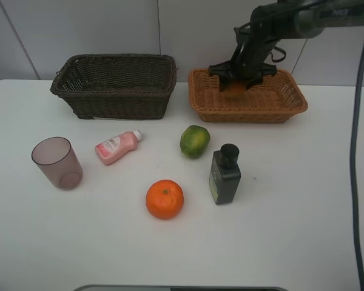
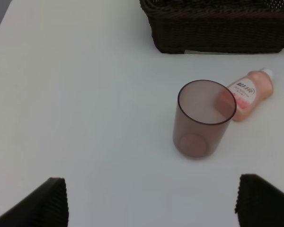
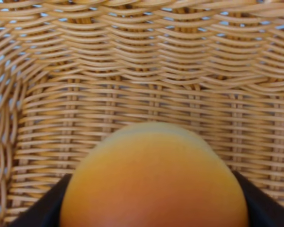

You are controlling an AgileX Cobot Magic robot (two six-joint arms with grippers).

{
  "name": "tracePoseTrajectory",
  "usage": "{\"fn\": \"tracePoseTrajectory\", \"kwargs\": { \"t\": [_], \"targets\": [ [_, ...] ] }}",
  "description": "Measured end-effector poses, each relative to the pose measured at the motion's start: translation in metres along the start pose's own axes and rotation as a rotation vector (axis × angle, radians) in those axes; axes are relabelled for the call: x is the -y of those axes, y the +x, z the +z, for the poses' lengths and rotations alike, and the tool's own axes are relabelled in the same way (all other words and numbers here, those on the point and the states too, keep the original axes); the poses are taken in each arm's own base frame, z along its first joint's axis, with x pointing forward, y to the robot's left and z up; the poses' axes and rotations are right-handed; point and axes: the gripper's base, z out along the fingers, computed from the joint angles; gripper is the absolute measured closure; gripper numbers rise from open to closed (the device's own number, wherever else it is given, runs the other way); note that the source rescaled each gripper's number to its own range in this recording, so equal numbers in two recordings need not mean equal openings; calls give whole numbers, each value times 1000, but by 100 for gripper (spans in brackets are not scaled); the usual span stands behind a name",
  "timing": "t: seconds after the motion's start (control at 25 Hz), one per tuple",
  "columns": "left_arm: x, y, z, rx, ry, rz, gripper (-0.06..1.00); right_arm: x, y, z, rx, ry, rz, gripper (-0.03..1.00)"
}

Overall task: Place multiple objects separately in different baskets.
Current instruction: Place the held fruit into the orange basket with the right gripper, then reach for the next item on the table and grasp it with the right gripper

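My right gripper [image 1: 237,83] hangs inside the light tan basket [image 1: 255,113], its fingers pressed against both sides of the red-yellow peach [image 1: 235,89]. The right wrist view shows the peach [image 3: 154,179] low against the tan basket's weave [image 3: 146,71]. The dark brown basket [image 1: 115,104] holds nothing I can see. On the table lie the mauve cup [image 1: 57,162], pink bottle [image 1: 116,147], green fruit [image 1: 195,140], orange [image 1: 164,199] and dark green bottle [image 1: 225,174]. My left gripper [image 2: 151,203] is open above the table, short of the cup [image 2: 203,118], with the pink bottle [image 2: 248,92] and the dark basket [image 2: 217,33] beyond.
Both baskets stand side by side at the back of the white table [image 1: 303,200]. A dark cable [image 1: 355,151] hangs down along the right side. The right arm [image 1: 291,18] reaches in from the upper right.
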Motion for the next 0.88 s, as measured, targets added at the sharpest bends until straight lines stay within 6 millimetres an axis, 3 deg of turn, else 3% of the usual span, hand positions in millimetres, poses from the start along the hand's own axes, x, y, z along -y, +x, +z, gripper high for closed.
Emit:
{"fn": "tracePoseTrajectory", "kwargs": {
  "t": [0.12, 0.24, 0.52, 0.68, 0.88],
  "targets": [
    [0, 0, 0, 0, 0, 0, 2, 0, 0, 1, -1, 2, -2, 15],
    [0, 0, 0, 0, 0, 0, 2, 0, 0, 1, -1, 2, -2, 0],
    [0, 0, 0, 0, 0, 0, 2, 3, 2, -10, -53, 19, 11, -3],
    [0, 0, 0, 0, 0, 0, 2, 4, 0, -36, -80, 30, 19, -3],
    [0, 0, 0, 0, 0, 0, 2, -11, 3, -74, -146, 18, 48, -3]
  ]
}}
